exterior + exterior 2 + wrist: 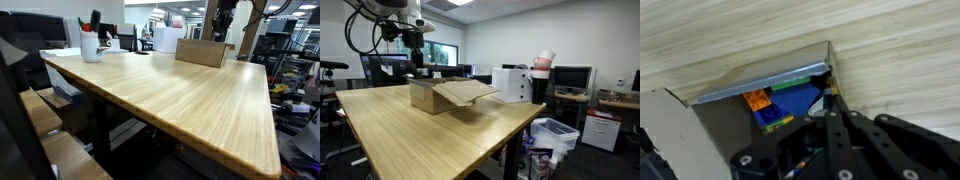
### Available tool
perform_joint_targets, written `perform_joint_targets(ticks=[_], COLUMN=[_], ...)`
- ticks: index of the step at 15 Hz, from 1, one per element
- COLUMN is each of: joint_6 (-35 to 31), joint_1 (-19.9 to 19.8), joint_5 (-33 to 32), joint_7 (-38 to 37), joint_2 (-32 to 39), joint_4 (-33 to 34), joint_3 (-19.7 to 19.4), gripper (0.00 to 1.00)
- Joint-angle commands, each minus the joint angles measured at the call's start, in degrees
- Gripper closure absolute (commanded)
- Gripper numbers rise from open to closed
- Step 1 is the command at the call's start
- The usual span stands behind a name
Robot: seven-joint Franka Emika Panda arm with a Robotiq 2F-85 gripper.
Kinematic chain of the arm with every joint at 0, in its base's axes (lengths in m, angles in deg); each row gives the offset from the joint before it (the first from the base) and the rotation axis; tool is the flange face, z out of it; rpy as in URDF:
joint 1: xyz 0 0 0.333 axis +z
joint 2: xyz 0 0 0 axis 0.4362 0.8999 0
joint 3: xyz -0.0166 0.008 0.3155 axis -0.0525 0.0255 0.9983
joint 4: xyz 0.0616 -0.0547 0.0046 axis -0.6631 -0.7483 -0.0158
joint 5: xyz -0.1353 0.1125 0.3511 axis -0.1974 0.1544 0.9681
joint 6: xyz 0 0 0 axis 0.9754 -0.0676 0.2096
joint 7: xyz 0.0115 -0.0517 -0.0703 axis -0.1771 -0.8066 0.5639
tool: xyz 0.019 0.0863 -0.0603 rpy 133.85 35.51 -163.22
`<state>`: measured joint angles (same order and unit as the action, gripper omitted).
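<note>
Office desks, monitors (572,76) and shelving ring a long pale wooden table (170,100), and the gripper (222,25) hangs over its far part with the arm rising out of view above it. Directly beneath the fingertips sits an open cardboard box (202,52) resting on the tabletop; in an exterior view one flap (465,93) lies folded outward, away from the gripper (417,66) and to the side of the box (425,97). From the wrist view the gripper (832,103) points down over one inner corner of the box (700,120), its jaws drawn fully together. Whether anything small is pinched between them cannot be told. Just ahead of the fingertips, on the box floor against the wall, lies a cluster of toy bricks (770,117): orange and blue with a yellow edge, and a green one nearest the corner. Well away from the gripper, at the opposite end of the table, stands a white cup (91,45) holding pens.
</note>
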<state>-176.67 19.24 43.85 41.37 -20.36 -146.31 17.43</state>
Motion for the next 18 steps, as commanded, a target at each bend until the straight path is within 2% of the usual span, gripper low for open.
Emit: perform_joint_targets(ticks=[1,18], joint_6=[-0.6,6.0], joint_1=[-0.3,1.0], joint_5=[-1.2,3.8], joint_7=[-1.4,-0.1], joint_2=[1.0,5.5], joint_4=[-0.2,4.3], joint_3=[0.2,-0.7], gripper=[0.97,0.97])
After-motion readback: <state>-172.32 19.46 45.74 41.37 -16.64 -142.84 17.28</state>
